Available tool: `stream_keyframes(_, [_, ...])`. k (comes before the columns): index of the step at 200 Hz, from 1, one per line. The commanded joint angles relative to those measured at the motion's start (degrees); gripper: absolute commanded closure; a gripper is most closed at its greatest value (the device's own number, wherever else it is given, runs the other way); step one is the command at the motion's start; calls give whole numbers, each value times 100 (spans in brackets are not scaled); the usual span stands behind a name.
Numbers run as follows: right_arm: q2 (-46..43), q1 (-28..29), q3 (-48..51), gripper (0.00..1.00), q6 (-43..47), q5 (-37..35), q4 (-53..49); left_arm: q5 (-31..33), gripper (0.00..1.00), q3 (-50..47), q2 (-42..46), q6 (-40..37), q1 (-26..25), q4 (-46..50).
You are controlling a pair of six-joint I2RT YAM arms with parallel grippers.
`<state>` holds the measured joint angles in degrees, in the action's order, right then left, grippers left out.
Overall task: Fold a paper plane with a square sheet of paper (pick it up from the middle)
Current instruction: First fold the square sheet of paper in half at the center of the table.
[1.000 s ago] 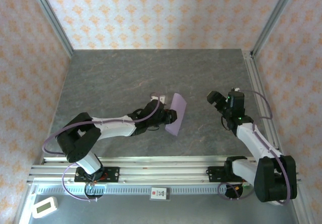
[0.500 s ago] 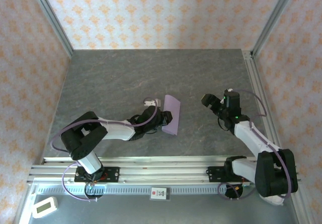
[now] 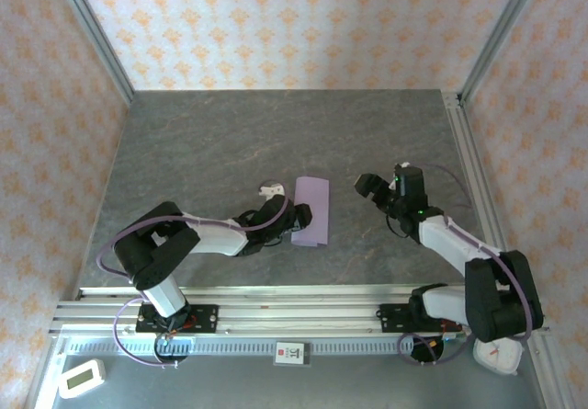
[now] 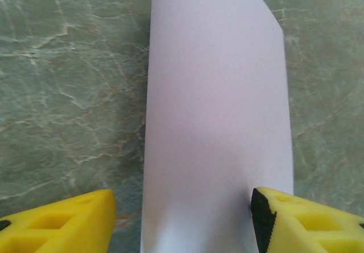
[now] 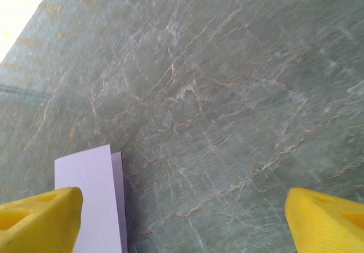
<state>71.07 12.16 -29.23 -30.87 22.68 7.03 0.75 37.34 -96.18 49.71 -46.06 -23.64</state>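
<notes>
The sheet of paper lies folded over on the table, about midway between its side edges and nearer to my bases than to the back wall. My left gripper sits at the sheet's left edge, its fingers set to either side of that edge, which runs out ahead between them. My right gripper is off to the sheet's right, apart from it, with bare table between. Behind my arms a rail runs along the near edge. A small tag sits midway before it, and a small device lies at the near left corner.
</notes>
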Motion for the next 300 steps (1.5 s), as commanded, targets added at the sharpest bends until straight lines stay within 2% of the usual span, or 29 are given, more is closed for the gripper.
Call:
stream_keyframes(1, [140,125,55,11,-177,155,400,298,33,94,114,-340,121,397])
stream_keyframes(50, [461,313,57,15,-353,338,793,476,33,246,232,-839,219,776])
stream_keyframes(111, [861,610,-17,23,-497,500,1195,131,32,450,201,-1456,281,1013])
stream_keyframes(242, [1471,1067,-212,50,-683,666,1608,-554,31,657,55,-2818,520,1573])
stream_keyframes(300, [1694,1128,-369,64,-719,719,1663,-490,31,644,27,-2857,581,1600])
